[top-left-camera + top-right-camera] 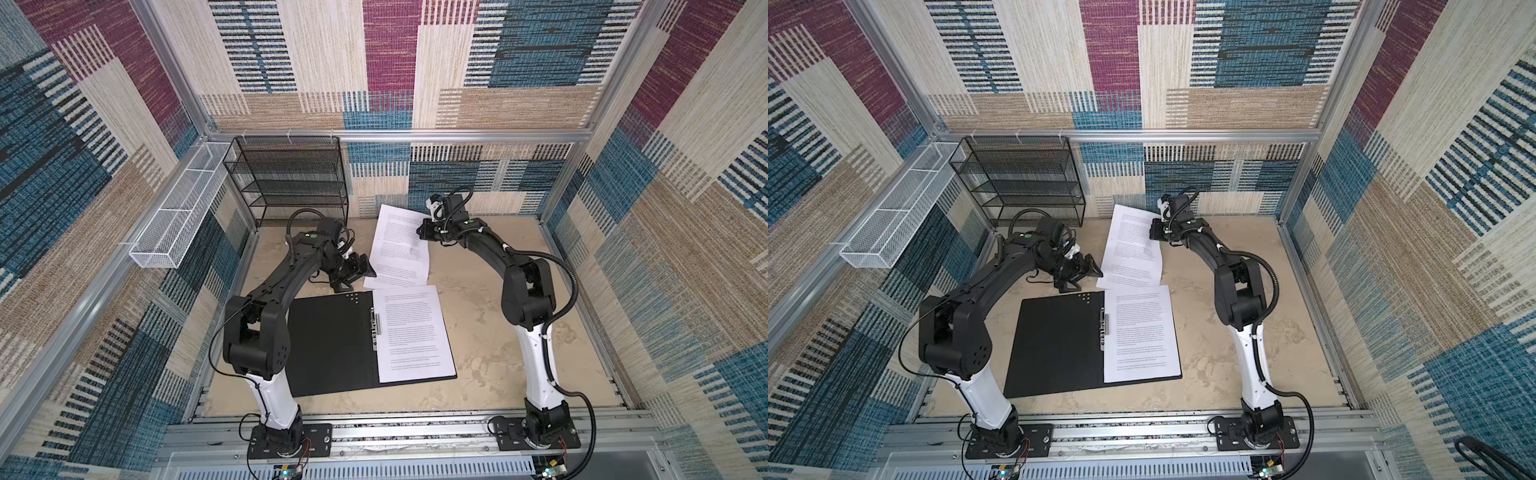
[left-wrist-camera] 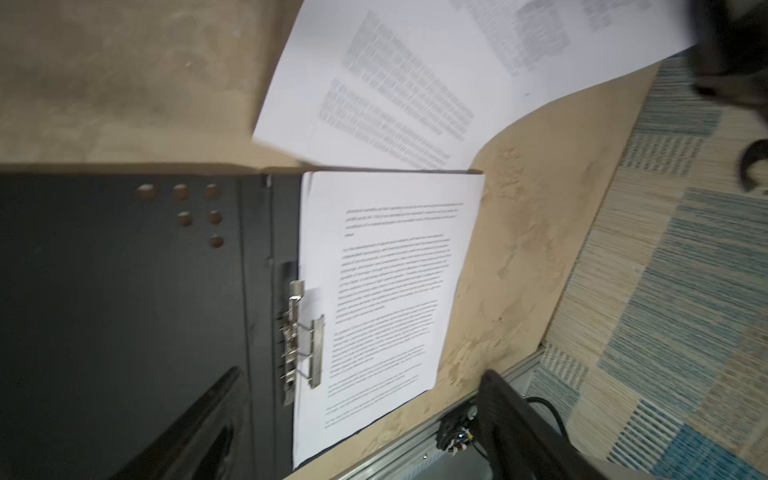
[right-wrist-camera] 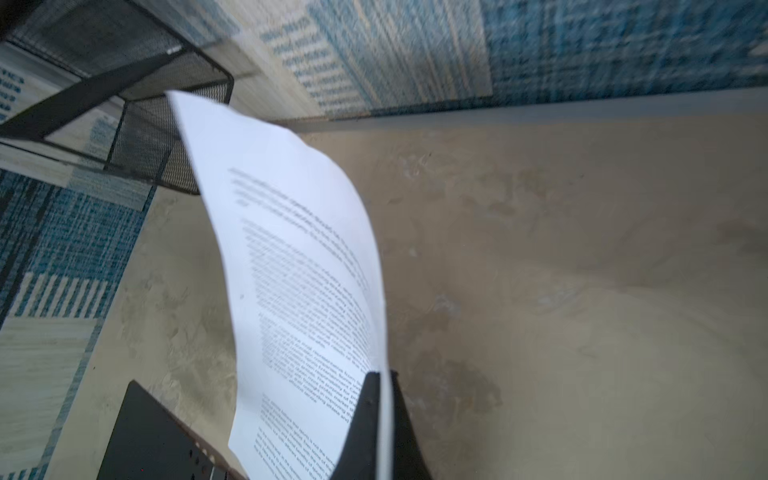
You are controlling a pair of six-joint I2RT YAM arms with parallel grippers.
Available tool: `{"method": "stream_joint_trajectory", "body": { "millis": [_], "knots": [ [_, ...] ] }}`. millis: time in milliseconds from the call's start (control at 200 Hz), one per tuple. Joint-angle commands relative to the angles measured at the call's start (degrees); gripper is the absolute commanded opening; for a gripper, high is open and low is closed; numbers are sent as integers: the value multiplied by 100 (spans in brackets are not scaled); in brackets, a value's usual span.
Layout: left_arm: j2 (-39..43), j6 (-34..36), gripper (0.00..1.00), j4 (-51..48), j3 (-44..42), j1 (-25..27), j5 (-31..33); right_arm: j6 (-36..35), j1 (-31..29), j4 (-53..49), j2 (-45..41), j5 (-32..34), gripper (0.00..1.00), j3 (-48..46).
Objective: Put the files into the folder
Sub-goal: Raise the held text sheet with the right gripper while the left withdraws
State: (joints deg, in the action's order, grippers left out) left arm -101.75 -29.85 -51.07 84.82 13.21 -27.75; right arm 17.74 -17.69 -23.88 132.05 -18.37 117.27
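The folder (image 1: 332, 345) (image 1: 1059, 345) lies open on the table, black inside up, with its metal spine clip (image 2: 301, 345) in the middle. One printed file sheet (image 1: 411, 332) (image 2: 386, 291) rests on its right half. Beyond it, my right gripper (image 1: 422, 232) (image 3: 384, 382) is shut on the edge of another printed sheet (image 1: 399, 245) (image 3: 299, 270), which curls up off the table. My left gripper (image 1: 365, 270) (image 2: 361, 372) hovers open and empty near the folder's far edge.
A black wire-mesh rack (image 1: 291, 178) (image 3: 158, 104) stands at the back left, close to the lifted sheet's far corner. A white wire basket (image 1: 178, 216) hangs on the left wall. Patterned walls enclose the tan table (image 1: 498, 324).
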Motion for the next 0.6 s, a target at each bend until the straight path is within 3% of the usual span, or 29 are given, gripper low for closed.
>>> {"method": "stream_joint_trajectory", "body": {
  "millis": [0,316,596],
  "knots": [
    [377,239,86,-26,-650,-106,302,-136,-6,42,-399,597,0,192],
    [590,11,86,506,-1904,-463,-152,-227,-365,-965,-1715,405,0,237],
    [523,3,86,577,-2177,-530,88,140,-851,-1268,-3579,-502,0,-1246]
  ]
}}
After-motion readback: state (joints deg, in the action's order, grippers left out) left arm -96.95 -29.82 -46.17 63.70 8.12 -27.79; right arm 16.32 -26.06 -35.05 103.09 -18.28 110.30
